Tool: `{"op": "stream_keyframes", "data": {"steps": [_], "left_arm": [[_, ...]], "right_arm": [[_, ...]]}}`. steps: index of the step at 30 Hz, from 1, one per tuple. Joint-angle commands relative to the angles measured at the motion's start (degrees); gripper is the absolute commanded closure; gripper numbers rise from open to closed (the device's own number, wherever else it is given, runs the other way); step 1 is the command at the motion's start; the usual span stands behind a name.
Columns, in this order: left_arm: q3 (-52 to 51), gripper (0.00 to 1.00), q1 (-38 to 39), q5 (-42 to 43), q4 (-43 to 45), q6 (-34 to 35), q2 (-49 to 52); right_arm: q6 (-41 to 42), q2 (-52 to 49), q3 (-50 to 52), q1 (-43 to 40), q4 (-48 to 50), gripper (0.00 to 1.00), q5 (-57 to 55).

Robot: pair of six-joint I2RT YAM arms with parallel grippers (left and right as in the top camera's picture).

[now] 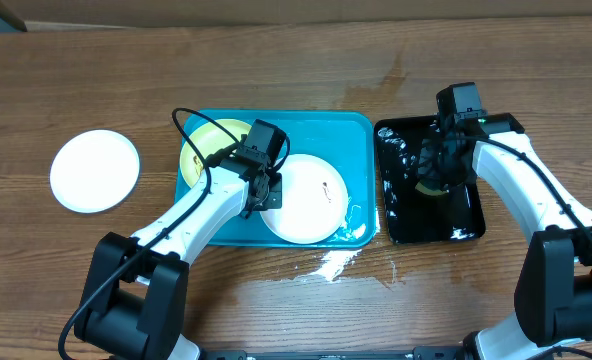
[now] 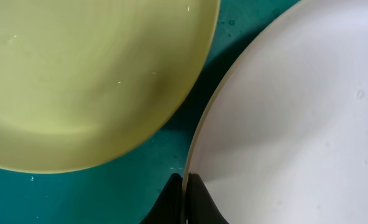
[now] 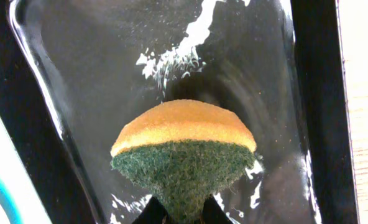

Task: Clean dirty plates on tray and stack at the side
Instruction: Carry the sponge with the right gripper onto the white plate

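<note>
The turquoise tray (image 1: 354,135) holds a pale yellow-green plate (image 1: 204,140) at its left and a white plate (image 1: 311,205) with small dark smears at its right. My left gripper (image 1: 264,196) is shut on the white plate's left rim (image 2: 199,143); the yellow-green plate (image 2: 84,81) lies beside it, with tray floor (image 2: 78,196) between. A second white plate (image 1: 95,170) lies on the table at the far left. My right gripper (image 1: 438,170) is shut on a yellow and green sponge (image 3: 184,149) over the black tray (image 1: 408,225).
The black tray (image 3: 78,74) holds water that reflects white light. Water is spilled on the wooden table (image 1: 331,265) in front of the turquoise tray. The table's back edge runs along the top.
</note>
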State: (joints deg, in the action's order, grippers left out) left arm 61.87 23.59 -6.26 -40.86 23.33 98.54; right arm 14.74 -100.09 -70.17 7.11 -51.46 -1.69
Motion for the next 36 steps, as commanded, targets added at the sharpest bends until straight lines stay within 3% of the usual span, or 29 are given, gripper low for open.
{"op": "stream_keyframes", "data": {"steps": [1,11,17,19,25,28,36], "left_arm": [[1.2,0.96,0.0,-3.4,-0.5,-2.0,1.0],[1.2,0.96,0.0,-3.1,-0.3,-0.7,1.0],[1.2,0.96,0.0,-1.7,0.1,0.0,1.0],[1.2,0.96,0.0,-1.4,0.2,0.0,1.0],[1.2,0.96,0.0,-1.2,0.1,0.0,1.0],[1.2,0.96,0.0,-1.2,-0.2,0.0,1.0],[1.1,0.96,0.0,-1.2,-0.8,1.0,1.0]], "right_arm": [[0.2,2.2,-1.7,-0.1,1.6,0.96,-0.7],[0.0,2.1,-2.1,-0.1,1.3,0.96,3.3],[-4.5,2.1,-2.1,1.1,2.8,0.96,36.5],[-4.4,2.1,-2.1,2.9,3.7,0.96,39.1],[-4.3,2.0,-2.0,13.7,5.9,0.96,30.3],[-0.9,2.0,-1.8,20.3,7.2,0.96,19.0],[5.1,-0.3,-1.8,29.0,10.2,0.96,7.3]]}}
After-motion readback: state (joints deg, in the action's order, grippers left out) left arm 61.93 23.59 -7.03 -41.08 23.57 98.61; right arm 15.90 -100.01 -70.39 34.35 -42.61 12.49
